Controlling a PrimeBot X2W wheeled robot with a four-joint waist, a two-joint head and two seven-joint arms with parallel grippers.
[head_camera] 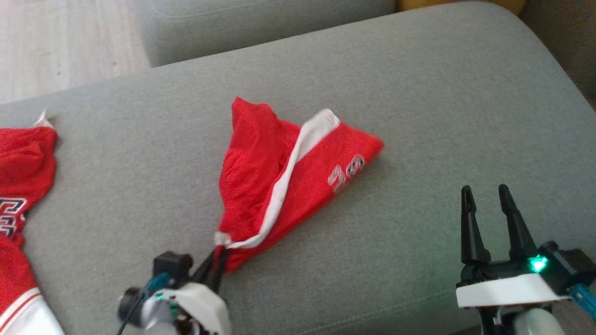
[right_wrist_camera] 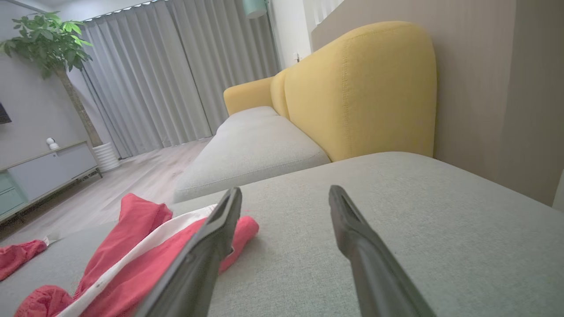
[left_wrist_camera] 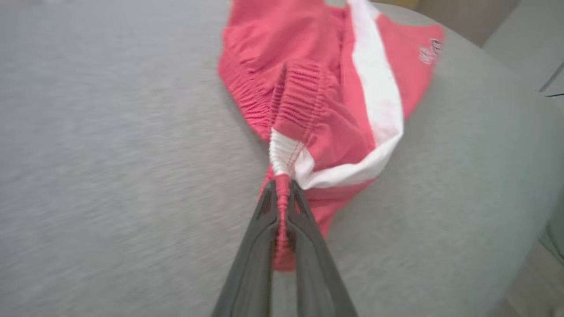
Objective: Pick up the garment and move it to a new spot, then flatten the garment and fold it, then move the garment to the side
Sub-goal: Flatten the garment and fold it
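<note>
Garment (head_camera: 284, 177) pinched at its edge by left hand (head_camera: 219, 252); right hand (head_camera: 485, 190) spread wide.

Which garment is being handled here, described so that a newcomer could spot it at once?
On the wide grey sofa cushion lie two red garments, apart. It is the red shorts near the middle, their waistband corner pinched in the left end effector. Unlike the lettered red jersey at the left edge, they carry a long white side stripe.

Red garment (head_camera: 260, 163) with white stripe and pale numerals, grey cushion (head_camera: 419, 93), mustard-yellow backrest (right_wrist_camera: 361, 88)
</note>
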